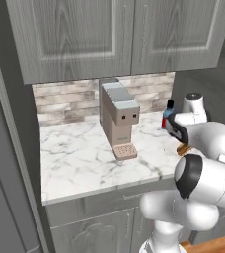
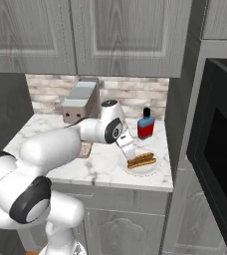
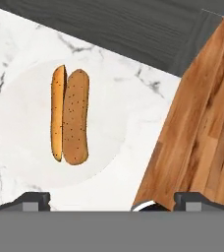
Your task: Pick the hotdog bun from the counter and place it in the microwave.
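The hotdog bun point(image 2: 141, 160) lies on a small white plate point(image 2: 146, 170) near the right end of the marble counter point(image 2: 103, 169). In the hand view the bun point(image 3: 70, 116) sits upper left, lengthwise, tan with a browner right half. My gripper point(image 2: 132, 153) hangs just above the plate's left side, pointing down. Its fingertips point(image 3: 33, 199) stand wide apart at the bottom of the hand view, so the gripper point(image 3: 113, 202) is open and holds nothing. The microwave point(image 2: 217, 149) with its black-framed front fills the right side. In the left base view the bun point(image 1: 183, 148) peeks out from behind my arm.
A tan coffee machine point(image 1: 119, 121) stands mid-counter against the brick backsplash. A red and blue bottle with a black cap point(image 2: 146, 126) stands just behind the plate. Grey upper cabinets point(image 2: 125, 35) hang overhead. Wooden floor point(image 3: 207, 113) lies beyond the counter edge.
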You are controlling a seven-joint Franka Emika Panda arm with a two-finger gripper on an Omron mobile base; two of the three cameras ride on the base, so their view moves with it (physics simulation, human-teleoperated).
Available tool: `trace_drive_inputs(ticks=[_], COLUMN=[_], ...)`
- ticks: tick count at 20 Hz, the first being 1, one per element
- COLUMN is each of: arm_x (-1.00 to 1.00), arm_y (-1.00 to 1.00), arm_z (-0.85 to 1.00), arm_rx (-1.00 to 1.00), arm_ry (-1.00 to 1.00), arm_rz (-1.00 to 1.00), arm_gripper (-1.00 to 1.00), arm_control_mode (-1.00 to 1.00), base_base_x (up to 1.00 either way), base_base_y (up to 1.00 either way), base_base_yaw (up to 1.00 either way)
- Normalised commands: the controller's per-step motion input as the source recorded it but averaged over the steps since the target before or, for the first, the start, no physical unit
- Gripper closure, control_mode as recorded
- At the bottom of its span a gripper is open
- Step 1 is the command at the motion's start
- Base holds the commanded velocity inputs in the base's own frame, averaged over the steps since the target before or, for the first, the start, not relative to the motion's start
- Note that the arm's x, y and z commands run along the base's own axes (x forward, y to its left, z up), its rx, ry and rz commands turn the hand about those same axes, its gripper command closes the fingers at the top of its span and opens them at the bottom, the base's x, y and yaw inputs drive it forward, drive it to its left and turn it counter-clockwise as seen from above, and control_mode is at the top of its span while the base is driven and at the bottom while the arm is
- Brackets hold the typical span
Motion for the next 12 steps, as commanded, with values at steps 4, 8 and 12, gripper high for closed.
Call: trace_drive_inputs(ticks=[4,8,12], arm_x=[0.1,0.34,0.18], arm_y=[-0.08,0.0,-0.1], arm_z=[-0.45,-0.39,-0.34], arm_rx=[0.09,0.14,0.11], arm_ry=[0.01,0.0,0.0], arm_rz=[-0.16,-0.04,0.0], arm_gripper=[-1.0,-1.0,-1.0], arm_control_mode=[-1.0,-1.0,-1.0], base_base_x=[0.0,0.0,0.0], base_base_y=[0.0,0.0,0.0], base_base_yaw=[0.0,0.0,0.0])
